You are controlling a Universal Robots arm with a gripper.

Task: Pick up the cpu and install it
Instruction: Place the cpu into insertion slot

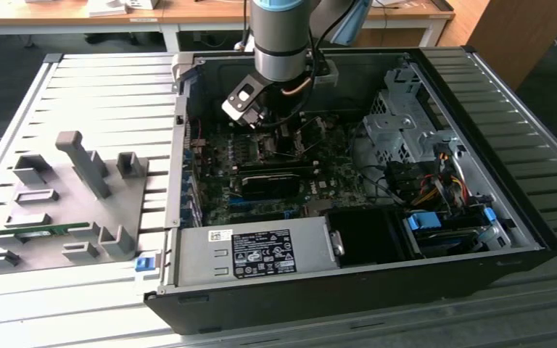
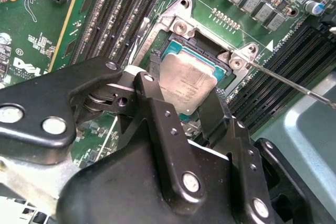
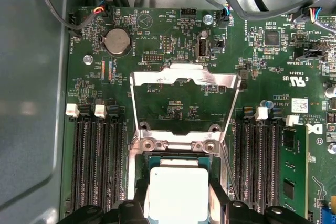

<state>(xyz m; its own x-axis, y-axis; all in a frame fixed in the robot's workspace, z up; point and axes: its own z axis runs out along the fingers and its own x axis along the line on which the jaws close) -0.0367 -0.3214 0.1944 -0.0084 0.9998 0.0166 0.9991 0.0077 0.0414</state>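
Note:
The cpu [image 2: 186,80], a small square chip with a shiny silver top, lies level in the open socket [image 2: 176,38] on the green motherboard. In the first wrist view the cpu [image 3: 178,187] sits just below the raised metal load plate [image 3: 184,80]. My gripper [image 2: 181,92] reaches down into the computer case [image 1: 510,217]. Its two black fingers [image 2: 149,90] stand against opposite edges of the chip, shut on it. In the exterior view the gripper [image 1: 278,134] hangs over the middle of the board.
A thin socket lever [image 2: 283,80] sticks out beside the socket. Rows of black memory slots [image 3: 97,166] flank it, with a green card [image 3: 291,171] to one side. The power supply [image 1: 249,254] and cables [image 1: 434,181] fill the case. A grey fixture board [image 1: 66,203] lies at the exterior view's left.

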